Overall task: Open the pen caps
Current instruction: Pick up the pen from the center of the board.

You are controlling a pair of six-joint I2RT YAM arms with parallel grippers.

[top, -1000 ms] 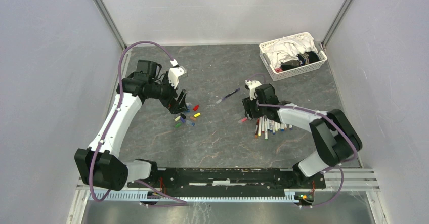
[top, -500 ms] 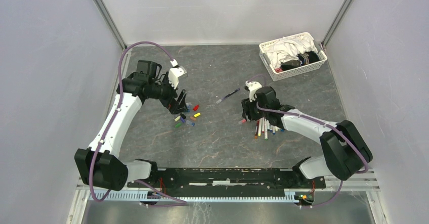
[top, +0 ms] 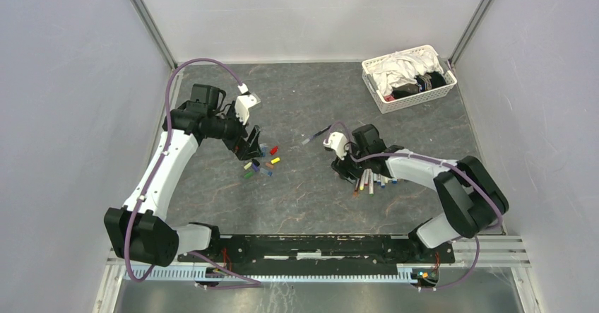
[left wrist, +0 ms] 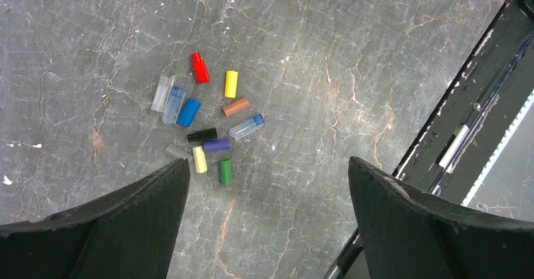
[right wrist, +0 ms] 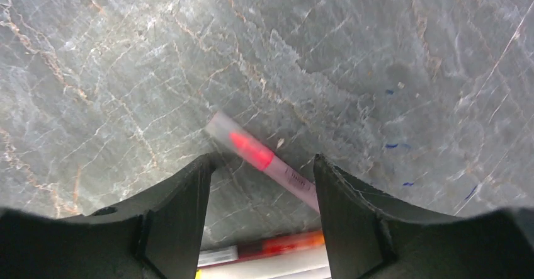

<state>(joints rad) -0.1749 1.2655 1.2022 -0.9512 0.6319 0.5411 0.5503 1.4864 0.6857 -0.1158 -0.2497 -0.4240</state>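
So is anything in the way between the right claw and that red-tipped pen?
No, nothing visible. The red-tipped pen lies on the table, right below the gap in the open right gripper.

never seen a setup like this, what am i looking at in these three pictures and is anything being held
Two robot arms are bolted at the near edge of a grey table. The wide picture looks down from above and behind them. The other two come from a camera on each wrist, with dark shapes at the bottom: the left fingers, open above a heap of coloured pen caps, and the right fingers, open over a red-tipped pen next to a bundle of pens. A white basket of cloths sits in the far right corner. Nothing is held.
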